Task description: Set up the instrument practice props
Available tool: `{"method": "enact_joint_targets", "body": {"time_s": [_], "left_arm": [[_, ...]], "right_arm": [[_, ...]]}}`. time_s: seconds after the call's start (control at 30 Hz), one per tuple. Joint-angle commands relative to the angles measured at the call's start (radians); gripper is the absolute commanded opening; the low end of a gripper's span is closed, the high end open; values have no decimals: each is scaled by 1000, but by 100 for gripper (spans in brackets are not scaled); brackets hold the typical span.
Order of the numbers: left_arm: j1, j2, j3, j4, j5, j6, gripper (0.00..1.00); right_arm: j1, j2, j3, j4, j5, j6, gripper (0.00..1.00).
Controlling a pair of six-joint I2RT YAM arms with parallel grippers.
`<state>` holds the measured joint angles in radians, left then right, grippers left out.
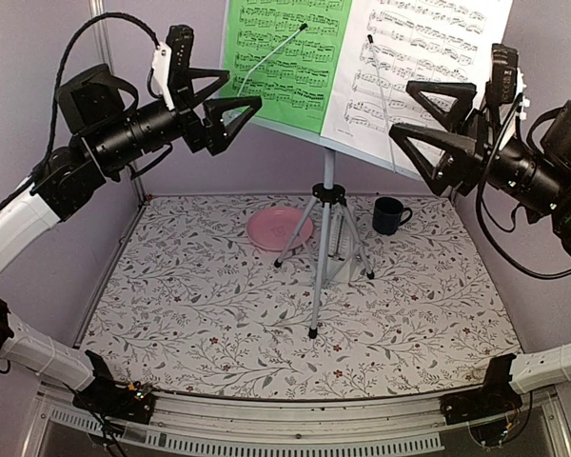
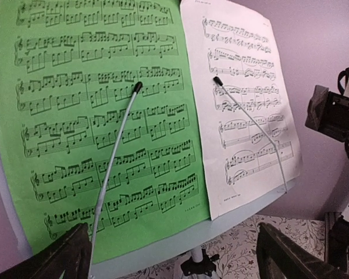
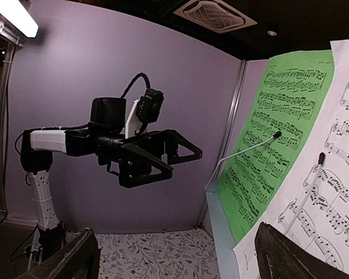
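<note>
High above the table, at the left edge of the stand's desk, the left gripper (image 1: pixel 245 88) hangs with its jaws wide apart and nothing between them. At the right edge the right gripper (image 1: pixel 401 109) mirrors it, likewise apart and empty.

The step in hand looks like letting go of the arranged sheets. To do it well, each arm should back away outward and toward the near side. The fingertips should keep clear of the paper edges and of the two wire arms (image 2: pixel 113 168). The stand is tall on a narrow tripod, so I judge that a nudge at desk height could tilt it or slide the paper off its lip.

Below and between the grippers, the music stand (image 1: pixel 329 176) is upright toward the far middle of the table (image 1: pixel 171 314), legs spread on the floral cloth. Its pale grey-blue desk leans back. The green music sheet (image 1: pixel 285 57) fills the left half and the white music sheet (image 1: pixel 428 57) the right, their inner edges meeting, and a thin dark-tipped wire lies across each. A pink plate (image 1: pixel 279 229) lies just left of the legs and a dark mug (image 1: pixel 390 216) stands to their right.
</note>
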<state>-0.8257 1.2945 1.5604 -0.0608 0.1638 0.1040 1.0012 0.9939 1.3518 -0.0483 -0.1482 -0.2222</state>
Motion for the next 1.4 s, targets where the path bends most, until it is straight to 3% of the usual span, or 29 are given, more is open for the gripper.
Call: {"method": "enact_joint_targets", "body": {"time_s": [0.0,0.3,0.47,0.6,0.8,0.97,1.17,1.37], "left_arm": [[29,-100,-172,27,-44,-106,99],[44,-258,-541,113,-47,-202,96],[1,-248,-734,232,-105,-239,95],[-21,-189,-820,341,-146,-220,94],[13,13,-783,388,-42,-153,91],[-28,152,-824,563,12,-247,86],[-149,338,-780,658,-131,-340,85],[-235,507,-654,646,-295,-390,87]], "right_arm": [[9,-37,-106,-81,-145,70,95],[101,-76,-401,19,-180,160,90],[110,-87,-605,151,-148,269,89],[110,-81,-706,202,-26,304,89],[-1,-46,-813,260,0,386,89],[-158,-29,-859,270,-29,429,89],[-324,33,-881,280,-31,442,89],[-439,118,-868,323,-71,421,89]]}}
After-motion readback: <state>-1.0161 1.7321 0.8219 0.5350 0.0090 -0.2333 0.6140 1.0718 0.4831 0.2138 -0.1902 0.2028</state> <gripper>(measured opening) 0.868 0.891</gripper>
